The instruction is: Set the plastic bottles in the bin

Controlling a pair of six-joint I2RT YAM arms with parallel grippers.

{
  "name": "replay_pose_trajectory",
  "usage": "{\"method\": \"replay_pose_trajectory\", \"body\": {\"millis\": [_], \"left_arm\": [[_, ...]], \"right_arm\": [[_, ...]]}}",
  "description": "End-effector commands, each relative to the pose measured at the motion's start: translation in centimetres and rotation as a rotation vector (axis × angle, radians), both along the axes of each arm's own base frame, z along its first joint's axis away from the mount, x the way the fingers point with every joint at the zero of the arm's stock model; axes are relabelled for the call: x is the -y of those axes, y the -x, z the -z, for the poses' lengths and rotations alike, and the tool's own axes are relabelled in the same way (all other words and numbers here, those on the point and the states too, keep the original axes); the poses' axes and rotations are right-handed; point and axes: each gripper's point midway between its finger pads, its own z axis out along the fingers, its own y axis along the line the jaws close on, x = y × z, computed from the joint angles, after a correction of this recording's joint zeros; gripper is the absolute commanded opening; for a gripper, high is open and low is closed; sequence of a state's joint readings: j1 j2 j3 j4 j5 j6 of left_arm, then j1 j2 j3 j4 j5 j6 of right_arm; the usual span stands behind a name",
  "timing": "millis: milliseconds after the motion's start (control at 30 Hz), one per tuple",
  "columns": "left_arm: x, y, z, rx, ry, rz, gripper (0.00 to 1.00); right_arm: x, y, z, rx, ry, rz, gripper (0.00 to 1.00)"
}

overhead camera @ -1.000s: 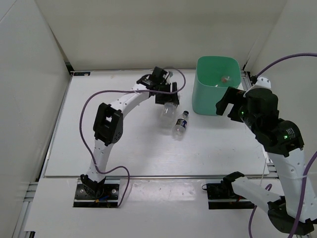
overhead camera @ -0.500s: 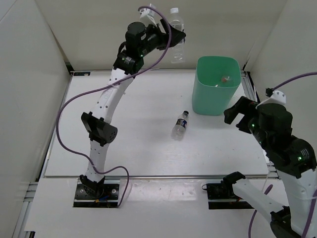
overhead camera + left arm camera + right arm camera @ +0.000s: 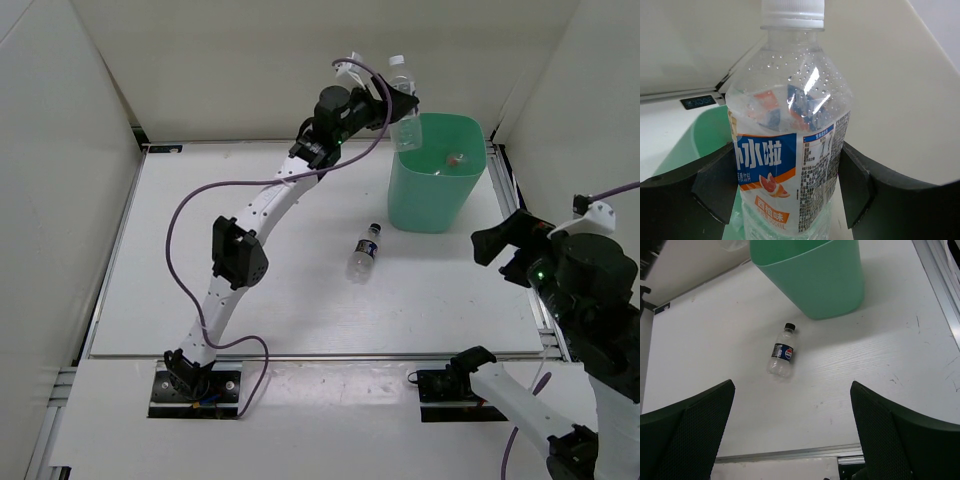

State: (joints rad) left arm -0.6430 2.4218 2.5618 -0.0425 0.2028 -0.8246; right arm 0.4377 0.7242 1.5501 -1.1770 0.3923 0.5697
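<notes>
One bin (image 3: 425, 205) stands on the tabletop (image 3: 250, 280), mint green and open at the top. Two bottles show plainly. The first, a white-capped bottle (image 3: 790, 150) with a blue, orange and white label, hangs upright in the air over the bin's left rim. The left gripper (image 3: 390, 105) has its jaws clamped on the middle of the bottle's body, one dark finger at each side in the left wrist view.

The second, a dark-capped bottle (image 3: 781, 357) with a dark blue label, lies on its side on the tabletop. It is to the left of the bin and nearer the arms, close to the bin's base but not touching it, with its cap pointing towards the bin.

One small object (image 3: 455, 158) lies inside the bin; it is too small to identify.

The right gripper (image 3: 792, 390) hangs nearer the arms than the bin, at its right side, with its jaws spread wide and nothing between them.
</notes>
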Motion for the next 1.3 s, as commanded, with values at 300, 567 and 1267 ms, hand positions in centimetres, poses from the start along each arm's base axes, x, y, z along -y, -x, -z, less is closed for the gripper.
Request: {"method": "replay_pose_trajectory", "body": {"millis": [300,567,1267], "left_arm": [[3.2,3.5,-3.7,0.079,0.107,0.03,0.67],[4.1,2.0,-0.4,0.066,0.071,0.007,0.7],[-0.5,5.8,-7.4,0.245,-0.09,-0.047,1.0]], "right_arm": [[0.8,3.4,-1.0,0.036,-0.073,-0.012,1.0],[0.0,3.8,-1.4,0.049,-0.063,-0.081,1.0],[-2.2,1.3,0.5,0.068,-0.056,-0.155,1.0]]}}
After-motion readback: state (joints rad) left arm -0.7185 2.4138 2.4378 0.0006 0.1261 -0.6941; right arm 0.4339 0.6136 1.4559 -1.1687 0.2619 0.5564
